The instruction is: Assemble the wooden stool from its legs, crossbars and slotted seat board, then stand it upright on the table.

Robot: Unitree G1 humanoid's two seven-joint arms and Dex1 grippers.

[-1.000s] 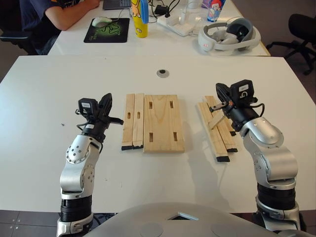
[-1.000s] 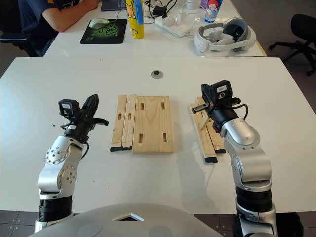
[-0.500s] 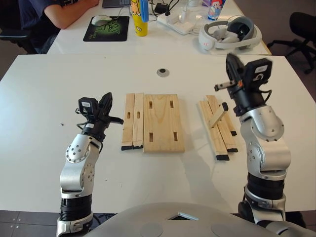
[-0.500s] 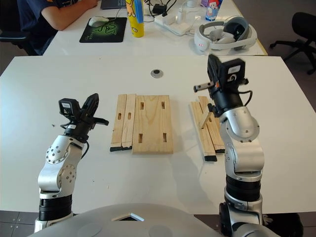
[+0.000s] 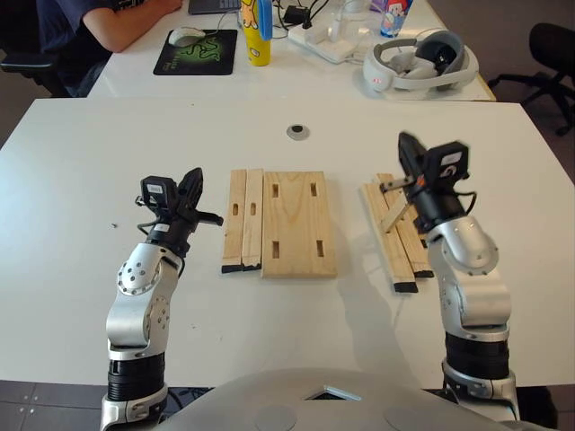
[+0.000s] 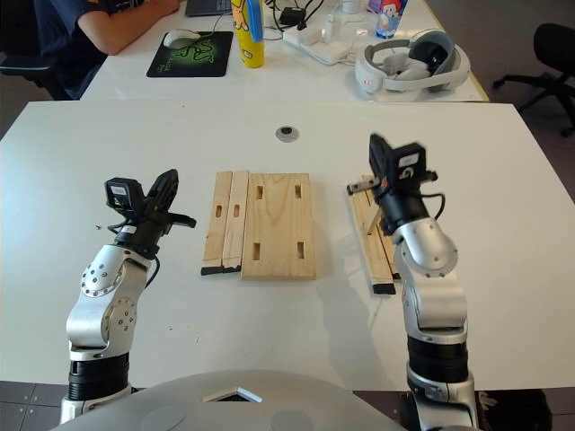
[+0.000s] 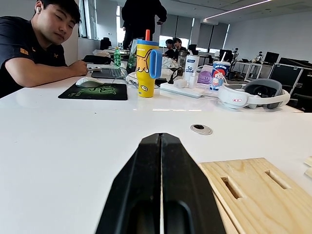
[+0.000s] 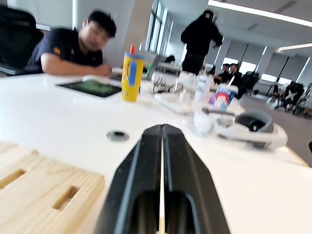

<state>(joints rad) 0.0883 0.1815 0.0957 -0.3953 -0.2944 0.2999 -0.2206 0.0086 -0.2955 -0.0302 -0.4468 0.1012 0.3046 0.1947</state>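
The slotted seat board lies flat at the table's middle. Two narrow slotted leg boards lie side by side against its left edge. Right of it is a pile of black-footed leg boards, with one stick resting tilted across the others. My right gripper is shut and empty, held in the air just above the far end of that pile. My left gripper is shut and empty too, a short way left of the leg boards. The left wrist view shows the shut fingers with the seat board beyond them.
A round grommet sits in the table behind the boards. On the far desk are a headset, a yellow bottle and a mouse pad. Bare white tabletop lies in front of the boards and at both sides.
My right gripper left the tilted stick on the pile, rose high, then came partway back down over the pile. The left arm has not moved.
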